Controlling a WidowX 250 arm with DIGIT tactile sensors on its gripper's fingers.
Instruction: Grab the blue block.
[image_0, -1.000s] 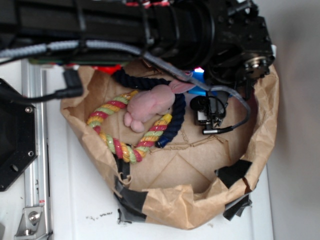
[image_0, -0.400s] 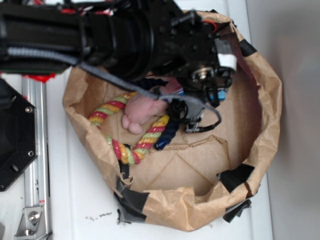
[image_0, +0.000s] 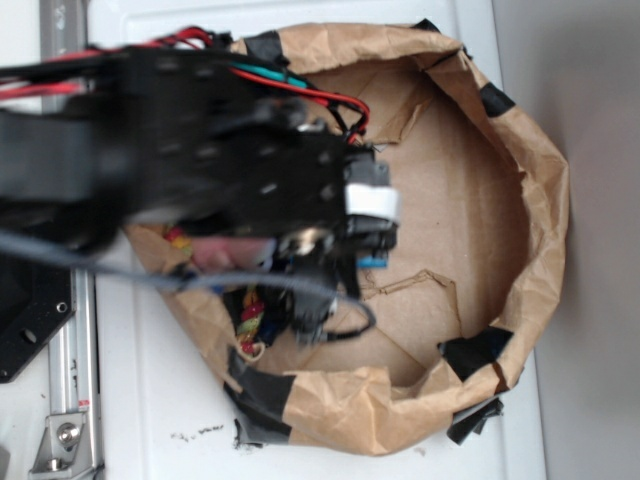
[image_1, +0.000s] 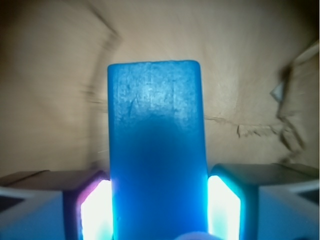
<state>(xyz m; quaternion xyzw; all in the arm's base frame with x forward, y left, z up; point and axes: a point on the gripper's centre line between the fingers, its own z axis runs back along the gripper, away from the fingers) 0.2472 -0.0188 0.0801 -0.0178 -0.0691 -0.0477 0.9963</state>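
Two jaws pinch the blue block at nine and three o'clock; rigid, smooth, probably slippery.

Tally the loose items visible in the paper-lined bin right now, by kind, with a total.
Blue block, held between the jaws: 1
Multicoloured rope ring, mostly hidden by the arm: 1
Pink plush toy, only a sliver showing: 1
Total: 3
Anything else under the arm cannot be seen.
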